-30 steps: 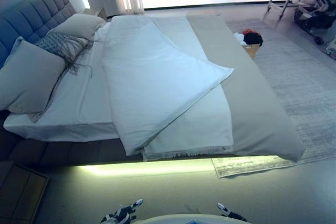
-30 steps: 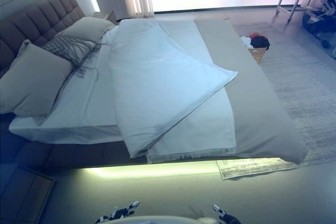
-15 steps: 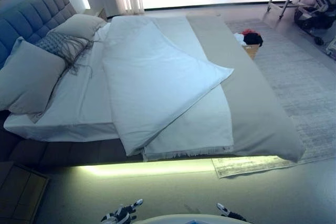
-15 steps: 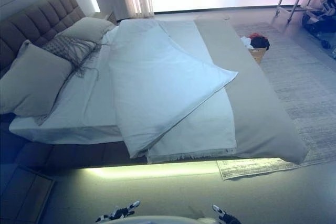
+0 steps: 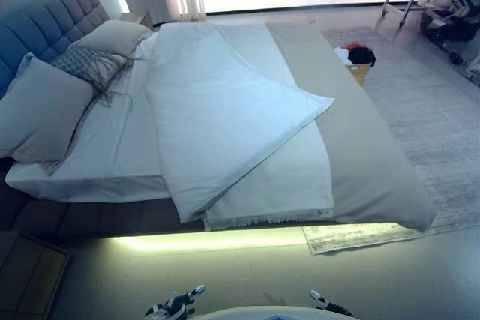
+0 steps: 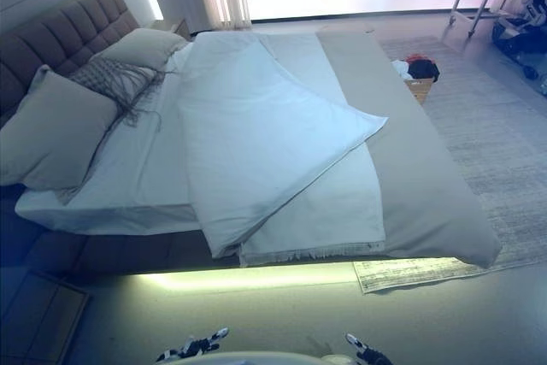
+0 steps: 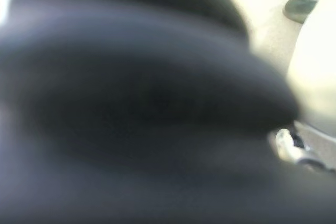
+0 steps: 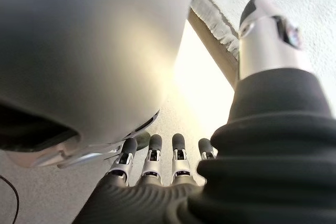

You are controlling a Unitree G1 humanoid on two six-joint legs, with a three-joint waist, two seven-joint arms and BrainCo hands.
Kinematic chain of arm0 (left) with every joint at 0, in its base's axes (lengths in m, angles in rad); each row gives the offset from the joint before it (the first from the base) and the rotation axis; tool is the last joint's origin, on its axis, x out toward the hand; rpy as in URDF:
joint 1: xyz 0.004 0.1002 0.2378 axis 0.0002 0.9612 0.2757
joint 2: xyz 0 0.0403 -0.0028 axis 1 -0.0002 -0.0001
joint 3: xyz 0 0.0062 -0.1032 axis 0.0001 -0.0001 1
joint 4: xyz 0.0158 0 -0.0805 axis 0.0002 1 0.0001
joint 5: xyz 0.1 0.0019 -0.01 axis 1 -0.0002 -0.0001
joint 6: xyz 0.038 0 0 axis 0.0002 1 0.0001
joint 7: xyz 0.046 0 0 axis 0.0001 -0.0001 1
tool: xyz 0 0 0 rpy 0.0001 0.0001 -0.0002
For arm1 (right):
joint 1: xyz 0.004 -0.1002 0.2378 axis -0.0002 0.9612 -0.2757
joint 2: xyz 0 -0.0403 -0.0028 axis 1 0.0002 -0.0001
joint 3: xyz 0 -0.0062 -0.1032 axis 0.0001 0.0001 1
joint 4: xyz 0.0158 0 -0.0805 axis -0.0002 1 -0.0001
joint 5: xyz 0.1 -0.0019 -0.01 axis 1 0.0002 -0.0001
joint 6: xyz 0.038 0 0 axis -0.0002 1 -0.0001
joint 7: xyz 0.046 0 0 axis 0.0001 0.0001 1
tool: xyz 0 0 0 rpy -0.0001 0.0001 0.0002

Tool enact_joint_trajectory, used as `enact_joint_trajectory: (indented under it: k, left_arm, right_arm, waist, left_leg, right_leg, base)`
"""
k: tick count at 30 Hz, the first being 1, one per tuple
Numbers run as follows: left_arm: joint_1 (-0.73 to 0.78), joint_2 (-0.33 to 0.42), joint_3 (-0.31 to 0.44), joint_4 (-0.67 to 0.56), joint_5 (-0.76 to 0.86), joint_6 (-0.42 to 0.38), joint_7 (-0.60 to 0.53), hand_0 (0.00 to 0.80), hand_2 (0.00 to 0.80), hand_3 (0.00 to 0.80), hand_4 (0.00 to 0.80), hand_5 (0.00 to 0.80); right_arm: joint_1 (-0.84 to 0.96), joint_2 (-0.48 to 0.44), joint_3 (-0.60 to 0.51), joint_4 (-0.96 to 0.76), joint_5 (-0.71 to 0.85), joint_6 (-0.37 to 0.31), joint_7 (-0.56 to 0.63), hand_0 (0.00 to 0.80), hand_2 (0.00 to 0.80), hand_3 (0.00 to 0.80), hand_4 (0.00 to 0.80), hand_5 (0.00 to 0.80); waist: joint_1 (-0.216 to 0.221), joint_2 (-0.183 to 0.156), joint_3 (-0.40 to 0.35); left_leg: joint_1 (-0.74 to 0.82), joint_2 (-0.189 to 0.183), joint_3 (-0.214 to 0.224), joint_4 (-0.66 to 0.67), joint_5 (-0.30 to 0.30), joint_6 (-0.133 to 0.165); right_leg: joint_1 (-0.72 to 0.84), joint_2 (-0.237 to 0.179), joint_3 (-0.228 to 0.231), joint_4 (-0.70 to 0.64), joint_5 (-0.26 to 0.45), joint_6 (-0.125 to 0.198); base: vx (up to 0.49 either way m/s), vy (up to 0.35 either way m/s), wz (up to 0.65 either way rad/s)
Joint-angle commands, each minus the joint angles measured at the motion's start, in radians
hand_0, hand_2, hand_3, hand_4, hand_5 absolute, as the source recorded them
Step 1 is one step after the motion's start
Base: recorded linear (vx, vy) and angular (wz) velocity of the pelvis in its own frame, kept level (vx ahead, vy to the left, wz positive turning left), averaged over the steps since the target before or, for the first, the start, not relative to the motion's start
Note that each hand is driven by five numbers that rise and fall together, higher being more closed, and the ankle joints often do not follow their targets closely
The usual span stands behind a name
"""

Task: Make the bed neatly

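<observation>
1. Your right hand (image 8: 173, 161) is held up in front of your body, well short of the bed (image 5: 112, 155), its fingers straight and relaxed, holding nothing.
2. Your left hand (image 5: 176, 306) is showing only as fingertips at the bottom edge; it is released, though its wrist view is blocked by dark cover.
3. The white duvet (image 5: 217, 118) is lying folded back diagonally on the bed, over a grey blanket (image 5: 360, 140).
4. Pillows (image 5: 45, 103) are leaning by the bed's headboard (image 5: 52, 13).
5. A basket (image 5: 358, 70) beyond the bed is holding clothes (image 5: 358, 54).
</observation>
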Motion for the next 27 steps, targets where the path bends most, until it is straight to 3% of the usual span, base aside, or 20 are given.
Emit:
enact_joint_trajectory:
  k: [1, 3, 4, 6, 9, 12, 13, 16, 19, 22, 23, 24, 27]
  left_arm:
    - [-0.092, -0.029, 0.006, 0.044, -0.013, -0.029, 0.026, 0.0, 0.0, 0.0, 0.0, 0.0]
    - [-0.099, -0.028, 0.028, 0.036, -0.082, -0.064, 0.014, 0.0, 0.0, 0.0, 0.0, 0.0]
    - [-0.1, -0.029, 0.047, 0.029, -0.121, -0.07, 0.01, 0.0, 0.0, 0.0, 0.0, 0.0]
    - [-0.097, -0.027, 0.081, 0.029, -0.148, -0.075, 0.013, 0.0, 0.0, 0.0, 0.0, 0.0]
    - [-0.083, 0.0, 0.1, 0.046, -0.134, -0.062, 0.03, 0.0, 0.0, 0.0, 0.0, 0.0]
    - [-0.078, 0.016, 0.133, 0.062, -0.17, -0.035, 0.066, 0.0, 0.0, 0.0, 0.0, 0.0]
    - [-0.077, 0.017, 0.149, 0.066, -0.173, -0.028, 0.072, 0.0, 0.0, 0.0, 0.0, 0.0]
    - [-0.069, 0.023, 0.172, 0.092, -0.144, -0.019, 0.07, 0.0, 0.0, 0.0, 0.0, 0.0]
    - [-0.049, 0.039, 0.164, 0.098, -0.07, -0.004, 0.054, 0.0, 0.0, 0.0, 0.0, 0.0]
    - [-0.052, 0.051, 0.128, 0.109, 0.019, 0.002, 0.039, 0.0, 0.0, 0.0, 0.0, 0.0]
    - [-0.059, 0.054, 0.12, 0.11, 0.033, 0.001, 0.036, 0.0, 0.0, 0.0, 0.0, 0.0]
    - [-0.067, 0.059, 0.109, 0.106, 0.028, 0.0, 0.029, 0.0, 0.0, 0.0, 0.0, 0.0]
    - [-0.098, 0.064, 0.086, 0.083, -0.007, 0.009, 0.02, 0.0, 0.0, 0.0, 0.0, 0.0]
  right_arm:
    - [-0.13, 0.042, 0.023, 0.038, -0.021, 0.021, 0.016, 0.0, 0.0, 0.0, 0.0, 0.0]
    - [-0.153, 0.019, 0.045, 0.024, -0.048, 0.036, 0.015, 0.0, 0.0, 0.0, 0.0, 0.0]
    - [-0.162, 0.009, 0.052, 0.022, -0.059, 0.04, 0.007, 0.0, 0.0, 0.0, 0.0, 0.0]
    - [-0.174, -0.005, 0.053, 0.029, -0.076, 0.036, 0.002, 0.0, 0.0, 0.0, 0.0, 0.0]
    - [-0.16, -0.026, 0.029, 0.022, -0.041, 0.039, 0.028, 0.0, 0.0, 0.0, 0.0, 0.0]
    - [-0.124, -0.051, -0.021, 0.03, -0.021, 0.037, 0.027, 0.0, 0.0, 0.0, 0.0, 0.0]
    - [-0.117, -0.056, -0.037, 0.04, -0.025, 0.039, 0.021, 0.0, 0.0, 0.0, 0.0, 0.0]
    - [-0.103, -0.053, -0.091, 0.085, 0.007, 0.041, 0.02, 0.0, 0.0, 0.0, 0.0, 0.0]
    - [-0.068, -0.043, -0.126, 0.084, -0.007, 0.033, 0.032, 0.0, 0.0, 0.0, 0.0, 0.0]
    - [-0.055, -0.029, -0.121, 0.084, 0.018, 0.032, 0.054, 0.0, 0.0, 0.0, 0.0, 0.0]
    - [-0.053, -0.026, -0.116, 0.079, 0.019, 0.039, 0.052, 0.0, 0.0, 0.0, 0.0, 0.0]
    - [-0.052, -0.023, -0.108, 0.078, 0.022, 0.045, 0.052, 0.0, 0.0, 0.0, 0.0, 0.0]
    - [-0.055, -0.01, -0.086, 0.086, 0.042, 0.035, 0.077, 0.0, 0.0, 0.0, 0.0, 0.0]
  waist:
    - [0.015, -0.063, 0.065]
    - [0.031, -0.08, 0.111]
    - [0.039, -0.076, 0.127]
    - [0.046, -0.065, 0.144]
    - [0.046, -0.035, 0.153]
    - [0.048, -0.025, 0.145]
    - [0.047, -0.024, 0.138]
    - [0.059, -0.02, 0.115]
    - [0.055, -0.015, 0.101]
    - [0.045, -0.006, 0.088]
    - [0.038, 0.007, 0.09]
    - [0.026, 0.016, 0.093]
    - [-0.008, 0.021, 0.103]
  left_leg:
    - [-0.068, -0.087, 0.008, 0.228, -0.114, 0.069]
    - [-0.203, -0.081, -0.026, 0.481, -0.059, 0.033]
    - [-0.244, -0.063, -0.043, 0.504, -0.021, 0.019]
    - [-0.248, 0.014, -0.019, 0.408, 0.04, -0.005]
    - [-0.226, 0.155, 0.022, 0.104, 0.18, -0.052]
    - [-0.268, 0.18, 0.046, 0.008, 0.212, -0.076]
    - [-0.268, 0.174, 0.058, 0.01, 0.201, -0.073]
    - [-0.253, 0.127, 0.038, 0.048, 0.151, -0.06]
    - [-0.273, 0.055, 0.032, 0.136, 0.091, -0.009]
    - [-0.244, -0.003, 0.035, 0.133, 0.052, 0.043]
    - [-0.221, -0.01, 0.038, 0.122, 0.047, 0.054]
    - [-0.203, -0.016, 0.032, 0.111, 0.043, 0.063]
    - [-0.161, -0.034, 0.015, 0.069, 0.043, 0.07]
  right_leg:
    - [-0.046, -0.005, 0.043, 0.113, -0.044, -0.007]
    - [-0.047, -0.016, 0.047, 0.121, -0.037, -0.04]
    - [-0.044, -0.013, 0.058, 0.125, -0.035, -0.045]
    - [-0.023, -0.02, 0.065, 0.126, -0.042, -0.035]
    - [0.037, -0.031, 0.069, 0.112, -0.081, -0.008]
    - [0.108, -0.071, 0.074, 0.089, -0.115, 0.03]
    - [0.121, -0.095, 0.068, 0.079, -0.115, 0.045]
    - [0.11, -0.2, 0.036, 0.119, -0.105, 0.109]
    - [0.097, -0.244, 0.063, 0.233, -0.093, 0.095]
    - [0.0, -0.286, 0.073, 0.42, 0.037, 0.08]
    - [-0.05, -0.28, 0.074, 0.488, 0.042, 0.066]
    - [-0.09, -0.244, 0.083, 0.509, 0.023, 0.053]
    - [-0.196, -0.1, 0.062, 0.457, -0.04, 0.034]
  base:
    - [-0.011, -0.048, 0.13]
    - [0.002, 0.044, 0.28]
    - [0.066, 0.182, 0.29]
    - [0.195, 0.301, -0.15]
    - [0.316, 0.394, -0.19]
    - [0.301, 0.425, 0.09]
    - [0.31, 0.512, 0.13]
    - [0.342, 0.515, -0.09]
    - [0.32, 0.456, -0.32]
    - [0.263, 0.387, 0.15]
    - [0.261, 0.317, 0.12]
    - [0.262, 0.247, 0.1]
    - [0.217, 0.068, 0.29]
